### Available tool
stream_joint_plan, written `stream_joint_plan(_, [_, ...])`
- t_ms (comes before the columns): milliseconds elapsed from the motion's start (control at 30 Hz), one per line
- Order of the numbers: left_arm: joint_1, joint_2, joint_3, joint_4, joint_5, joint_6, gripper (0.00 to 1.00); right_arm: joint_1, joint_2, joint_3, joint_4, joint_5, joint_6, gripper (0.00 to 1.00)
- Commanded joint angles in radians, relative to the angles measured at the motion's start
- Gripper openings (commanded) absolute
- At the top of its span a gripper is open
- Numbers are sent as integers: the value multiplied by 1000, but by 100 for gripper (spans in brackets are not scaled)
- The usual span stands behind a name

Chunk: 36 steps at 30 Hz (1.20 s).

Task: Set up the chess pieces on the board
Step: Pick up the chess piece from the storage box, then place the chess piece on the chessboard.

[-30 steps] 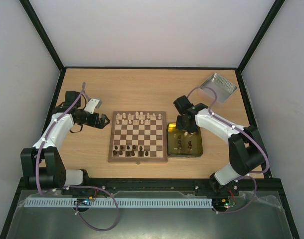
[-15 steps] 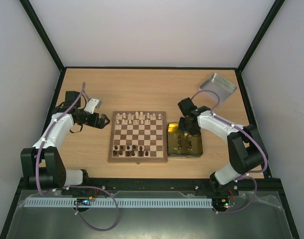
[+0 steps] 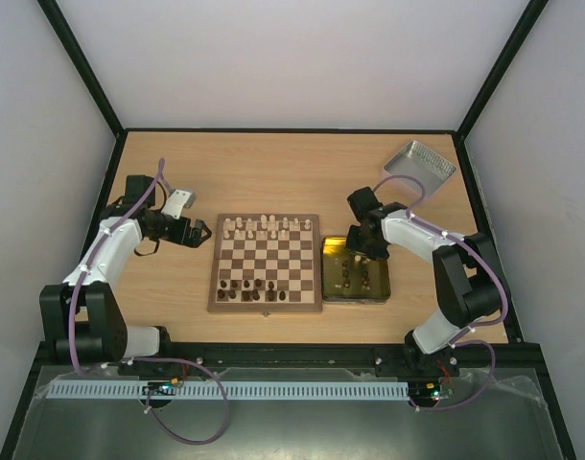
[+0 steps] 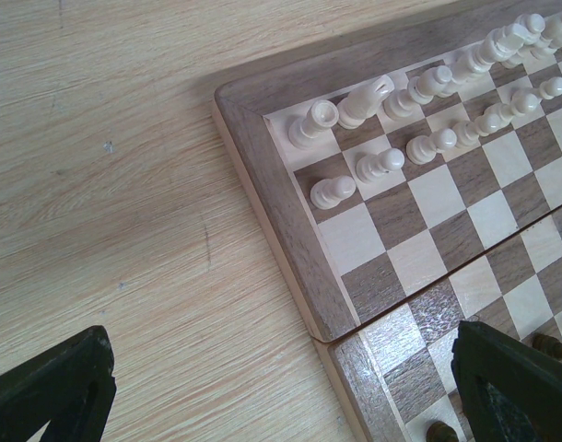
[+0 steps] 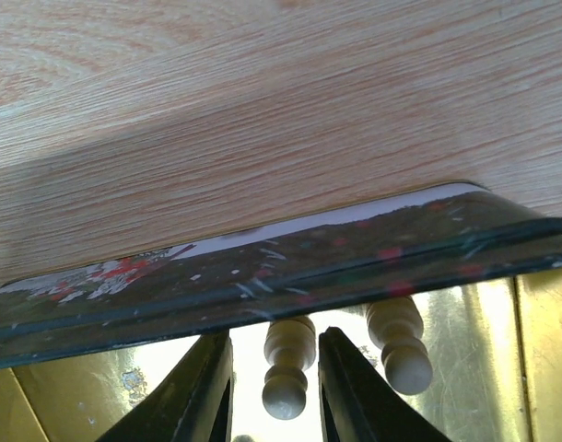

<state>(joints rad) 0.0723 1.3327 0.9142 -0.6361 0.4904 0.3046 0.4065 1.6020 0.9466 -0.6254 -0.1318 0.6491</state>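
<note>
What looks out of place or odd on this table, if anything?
Nothing is spilled or broken, and the board sits straight. But several chess pieces sit in the yellow tin beside it instead of on squares, and the silver lid lies at an angle near the far right corner.

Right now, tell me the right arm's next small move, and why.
Probably close the right end effector on the cream piece: its fingers straddle that piece inside the yellow tin, with a gap showing on one side. A second cream piece sits close beside, so close gently before lifting.
</note>
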Motion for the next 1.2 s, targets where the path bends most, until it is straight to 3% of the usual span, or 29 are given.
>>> stream_joint_plan(0, [-3,13,2,-6,11,0,99,-8,12,-10,0,-7,-8,23])
stream_joint_plan(400, [-3,3,0,-5,12,1,99,-8,2,-51,-10,-33,-31,18])
stream_joint_plan(533, [-3,1,0,-4,11,1,99,-8,-4,-38,-30,-15,-38,11])
stream_joint_plan(967, [-3,5,0,-5,15,2,99,7,20,152,-209,47,-97,7])
stream_joint_plan(1167, [-3,11,2,-2,19,4,99,128,86,323,-308,81,-79,7])
